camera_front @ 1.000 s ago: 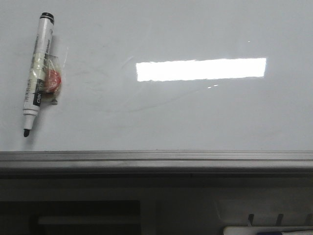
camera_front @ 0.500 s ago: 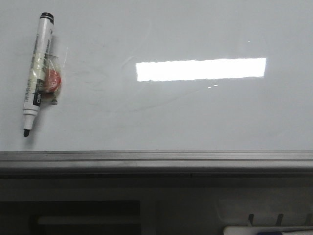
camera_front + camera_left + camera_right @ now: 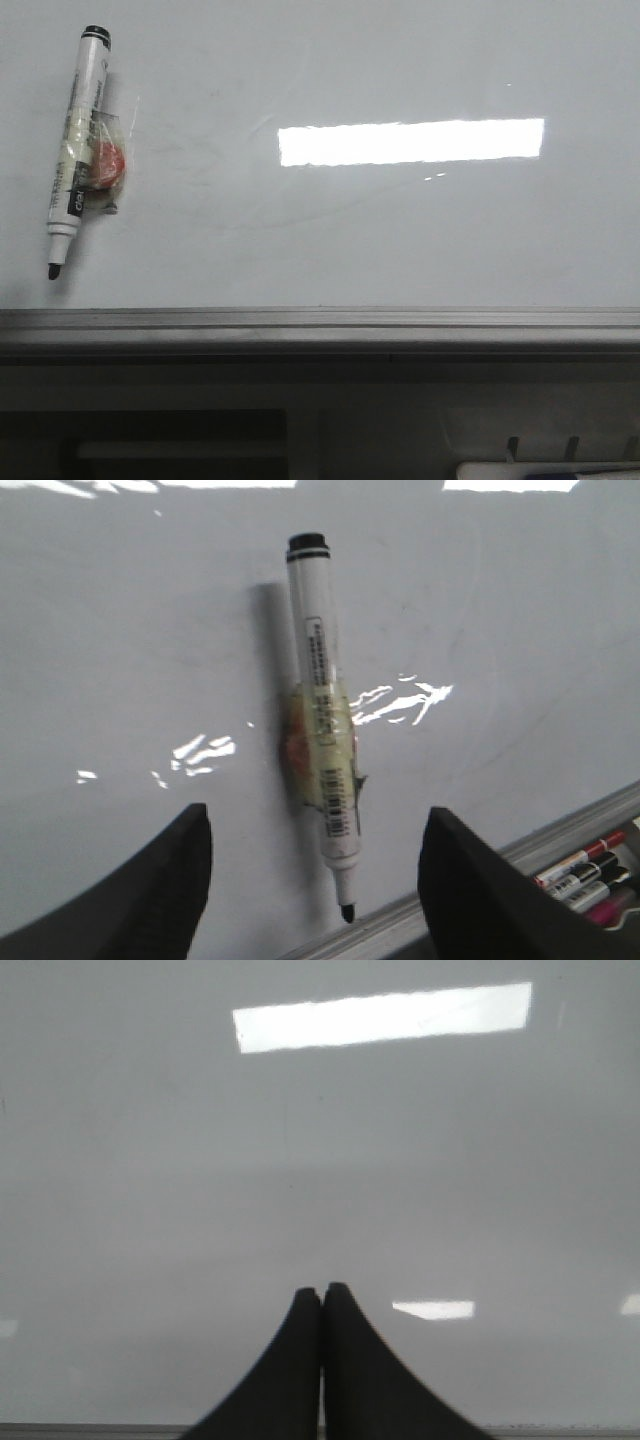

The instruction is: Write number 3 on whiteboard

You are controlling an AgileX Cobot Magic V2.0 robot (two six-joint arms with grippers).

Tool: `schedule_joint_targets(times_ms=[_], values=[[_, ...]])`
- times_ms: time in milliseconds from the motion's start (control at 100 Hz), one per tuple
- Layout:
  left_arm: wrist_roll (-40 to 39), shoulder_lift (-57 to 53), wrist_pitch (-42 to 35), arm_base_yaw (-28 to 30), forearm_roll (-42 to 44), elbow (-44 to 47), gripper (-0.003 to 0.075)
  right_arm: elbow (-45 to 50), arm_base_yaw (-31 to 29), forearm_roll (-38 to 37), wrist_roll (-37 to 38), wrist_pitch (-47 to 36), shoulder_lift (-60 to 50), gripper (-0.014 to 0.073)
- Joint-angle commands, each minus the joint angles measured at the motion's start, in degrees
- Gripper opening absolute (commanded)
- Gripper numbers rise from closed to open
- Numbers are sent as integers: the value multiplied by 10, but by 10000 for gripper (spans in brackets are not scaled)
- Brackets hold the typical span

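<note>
front view: the whiteboard [image 3: 330,240] fills the upper two thirds of the frame, glossy pale grey, w/ a bright rectangular light reflection [image 3: 410,141] right of centre. its grey metal edge strip [image 3: 320,325] runs across the lower middle. no drawn 3 shows on the board, only faint grey smudges [image 3: 290,215] near centre. a marker [image 3: 76,145] lies flat at upper left, uncapped, black tip toward the edge strip, black butt end toward the top of the frame, body slightly tilted. a small red thing in clear wrap [image 3: 106,165] is stuck to its barrel on the right side; can't tell what it is.

neither arm shows in the front view.

left wrist view: left hand [image 3: 315,880] is released, fingers [image 3: 165,885] spread wide, one on each side of the marker [image 3: 322,745] and well clear of it, not touching. marker tip sits just short of the edge strip [image 3: 470,875]. more markers [image 3: 585,875] lie beyond the strip at lower right of that frame.

right wrist view: right hand [image 3: 321,1300] is clenched, fingertips pressed together w/ nothing between them, over bare board [image 3: 150,1210].
</note>
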Motion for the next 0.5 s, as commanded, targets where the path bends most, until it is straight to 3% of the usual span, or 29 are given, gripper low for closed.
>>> schedule_joint_targets(times_ms=[0, 180, 490], values=[[-1, 31, -69, -30, -28, -22, 408, -21, -2, 3, 0, -39, 11, -61], [-1, 84, -111, -66, -45, -22, 408, -21, -2, 3, 0, -42, 11, -61], [-1, 148, -156, -67, -56, -24, 408, -21, -2, 3, 0, -47, 11, -61]])
